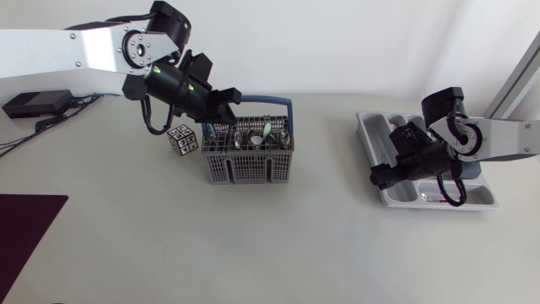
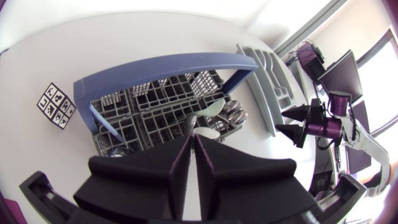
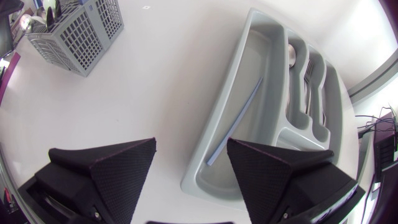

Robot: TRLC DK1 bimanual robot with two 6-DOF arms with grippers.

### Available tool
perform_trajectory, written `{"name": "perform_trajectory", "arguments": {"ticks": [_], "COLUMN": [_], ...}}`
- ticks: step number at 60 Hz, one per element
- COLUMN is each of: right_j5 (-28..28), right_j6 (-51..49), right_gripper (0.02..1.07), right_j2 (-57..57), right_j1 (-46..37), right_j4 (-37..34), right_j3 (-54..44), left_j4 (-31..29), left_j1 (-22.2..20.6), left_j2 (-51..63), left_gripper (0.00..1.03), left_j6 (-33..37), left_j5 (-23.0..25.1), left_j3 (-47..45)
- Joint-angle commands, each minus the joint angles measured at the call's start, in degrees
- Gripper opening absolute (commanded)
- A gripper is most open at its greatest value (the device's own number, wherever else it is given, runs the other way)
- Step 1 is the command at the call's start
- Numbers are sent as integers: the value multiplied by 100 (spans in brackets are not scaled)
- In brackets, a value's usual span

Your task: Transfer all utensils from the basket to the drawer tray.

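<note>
The grey wire basket (image 1: 229,168) with a blue handle (image 2: 155,65) holds several utensils (image 1: 253,138). My left gripper (image 1: 221,114) hangs over its back left part. In the left wrist view the left gripper (image 2: 193,138) has its fingers nearly closed, with nothing between them, near a pale green utensil (image 2: 210,111) that sticks up from the basket (image 2: 124,124). The grey drawer tray (image 1: 369,127) lies at the right. Over its front left edge my right gripper (image 1: 390,176) is open and holds nothing. The right wrist view shows this gripper (image 3: 191,146) above the tray (image 3: 261,37), which holds a thin blue stick (image 3: 236,124) and metal cutlery (image 3: 309,81).
A small cube with black and white markers (image 1: 182,139) stands just left of the basket. A dark mat (image 1: 25,228) covers the front left corner. A black box with cables (image 1: 34,104) lies at the far left.
</note>
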Motion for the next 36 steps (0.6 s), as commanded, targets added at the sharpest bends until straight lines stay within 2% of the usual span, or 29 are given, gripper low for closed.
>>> {"name": "perform_trajectory", "arguments": {"ticks": [1, 20, 28, 36], "right_j5": [44, 62, 70, 79], "right_j6": [148, 174, 183, 183], "right_gripper": [85, 85, 85, 85], "right_j2": [-125, -195, -204, -204], "right_j1": [54, 107, 133, 142], "right_j4": [19, 1, 10, 28], "right_j3": [-150, -212, -238, -264], "left_j4": [-83, -171, -285, -355], "left_j1": [55, 28, -7, -68], "left_j2": [-237, -589, -589, -606], "left_gripper": [10, 12, 30, 36], "left_j6": [-195, -151, -116, 42], "left_j5": [140, 210, 210, 69], "left_j3": [-167, -369, -431, -492]}}
